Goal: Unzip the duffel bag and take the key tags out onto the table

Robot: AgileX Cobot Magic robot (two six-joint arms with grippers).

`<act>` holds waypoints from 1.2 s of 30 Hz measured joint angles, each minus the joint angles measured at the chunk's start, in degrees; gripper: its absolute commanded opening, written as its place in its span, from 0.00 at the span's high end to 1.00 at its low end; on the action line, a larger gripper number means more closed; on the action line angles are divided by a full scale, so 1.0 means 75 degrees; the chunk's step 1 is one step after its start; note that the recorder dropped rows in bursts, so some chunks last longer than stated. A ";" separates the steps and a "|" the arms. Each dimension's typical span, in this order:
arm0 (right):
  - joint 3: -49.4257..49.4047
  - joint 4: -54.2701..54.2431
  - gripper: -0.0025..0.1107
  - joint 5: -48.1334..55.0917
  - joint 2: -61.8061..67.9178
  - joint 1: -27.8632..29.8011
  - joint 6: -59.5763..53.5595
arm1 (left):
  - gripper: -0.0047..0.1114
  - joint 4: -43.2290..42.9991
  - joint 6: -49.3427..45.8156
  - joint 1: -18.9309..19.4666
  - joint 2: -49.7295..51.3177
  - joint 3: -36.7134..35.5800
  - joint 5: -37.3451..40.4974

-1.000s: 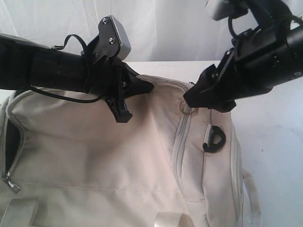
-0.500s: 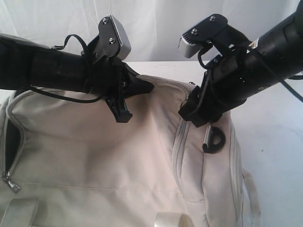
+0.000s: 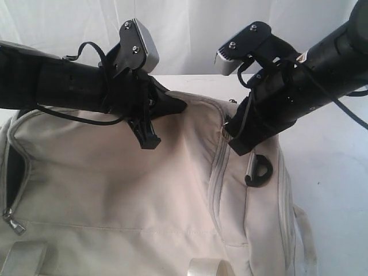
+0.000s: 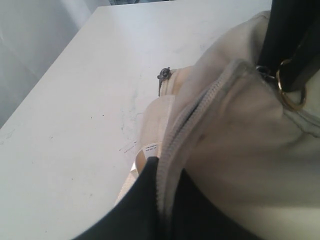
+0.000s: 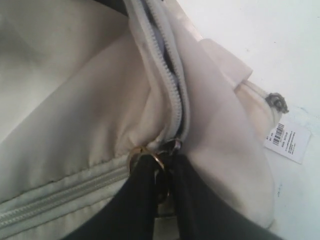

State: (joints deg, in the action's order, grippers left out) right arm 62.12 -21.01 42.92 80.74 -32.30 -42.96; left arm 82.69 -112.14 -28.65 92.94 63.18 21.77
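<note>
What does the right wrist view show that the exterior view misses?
Only the right wrist view shows a white barcode tag lying on the table, and the zipper teeth up close. Only the exterior view shows the left gripper pinching the duffel bag, the black D-ring and an open side pocket. Both show the duffel bag, the table, and the right gripper closed at the zipper pull with its gold ring.
</note>
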 measured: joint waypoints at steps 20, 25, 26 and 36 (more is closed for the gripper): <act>0.0040 0.0092 0.98 0.1952 -0.0807 0.0000 -0.0014 | 0.96 0.0122 0.0000 -0.0043 0.0000 0.0000 0.0510; 0.0074 0.0062 0.98 0.2254 -0.0818 0.0031 -0.0014 | 0.96 0.0305 0.0000 -0.0091 -0.0017 -0.0047 0.0577; 0.0074 0.0062 0.98 0.2254 -0.0818 0.0031 -0.0014 | 0.96 0.0364 0.0000 -0.0091 -0.0053 -0.0065 0.0540; 0.0165 0.0261 0.98 0.1795 -0.0813 0.0031 0.0258 | 0.96 0.0586 0.0000 -0.0204 -0.0829 -0.0208 -0.0479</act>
State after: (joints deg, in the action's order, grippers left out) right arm 63.36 -19.06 56.38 74.65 -32.07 -41.02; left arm 87.08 -112.14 -30.18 86.72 61.62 18.17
